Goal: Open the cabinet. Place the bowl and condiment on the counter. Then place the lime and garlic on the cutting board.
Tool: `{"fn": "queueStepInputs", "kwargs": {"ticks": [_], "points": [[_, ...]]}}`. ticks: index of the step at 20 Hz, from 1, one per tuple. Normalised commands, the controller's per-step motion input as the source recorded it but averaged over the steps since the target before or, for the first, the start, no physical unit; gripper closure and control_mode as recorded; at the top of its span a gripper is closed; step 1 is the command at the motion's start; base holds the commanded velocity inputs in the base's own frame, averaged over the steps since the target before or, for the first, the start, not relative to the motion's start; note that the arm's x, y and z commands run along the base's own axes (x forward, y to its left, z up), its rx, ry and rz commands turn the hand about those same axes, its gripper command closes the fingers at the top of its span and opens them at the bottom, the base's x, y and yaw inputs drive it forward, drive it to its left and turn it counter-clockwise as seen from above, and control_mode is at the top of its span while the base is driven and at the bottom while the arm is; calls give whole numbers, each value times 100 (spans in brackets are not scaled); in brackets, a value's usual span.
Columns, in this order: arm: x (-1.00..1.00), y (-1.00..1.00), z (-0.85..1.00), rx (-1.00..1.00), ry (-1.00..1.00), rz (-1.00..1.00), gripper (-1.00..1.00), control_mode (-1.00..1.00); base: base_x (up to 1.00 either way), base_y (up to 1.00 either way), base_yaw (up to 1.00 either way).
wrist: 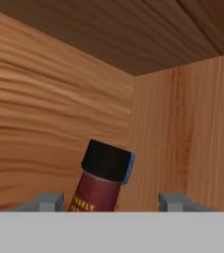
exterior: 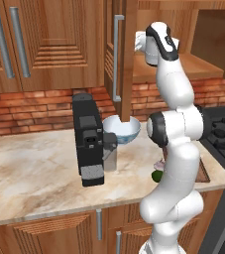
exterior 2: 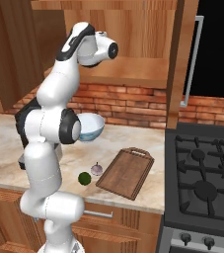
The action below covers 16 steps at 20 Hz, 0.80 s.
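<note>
Robot arm (exterior: 176, 149), lower right of the left base view, was built of glossy white rounded segments joined by dark grey-black bands at each joint. The hand (exterior 2: 99, 49), upper left of the right base view, was white with a dark end face.

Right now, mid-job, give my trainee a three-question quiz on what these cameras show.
1. True or false: the bowl is on the counter.
2. The lime and garlic lie: A) on the cutting board, B) beside it on the counter, C) in the cabinet.
3. What sits between the end effector fingers?

Key: 1 true; 2 B; 3 the bottle, leaning, inside the cabinet.
</note>
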Motion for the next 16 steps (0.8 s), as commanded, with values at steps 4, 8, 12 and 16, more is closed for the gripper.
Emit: {"fn": "queueStepInputs", "kwargs": {"ticks": [4, 8, 12, 16], "points": [[10, 5, -1, 1, 0, 0, 100, -100, 0, 0, 0], [4, 1, 2, 1, 0, 0, 100, -100, 0, 0, 0], [-1, 0, 16, 0, -2, 0, 100, -100, 0, 0, 0], [-15, -4, 31, 0, -7, 0, 100, -100, 0, 0, 0]]}}
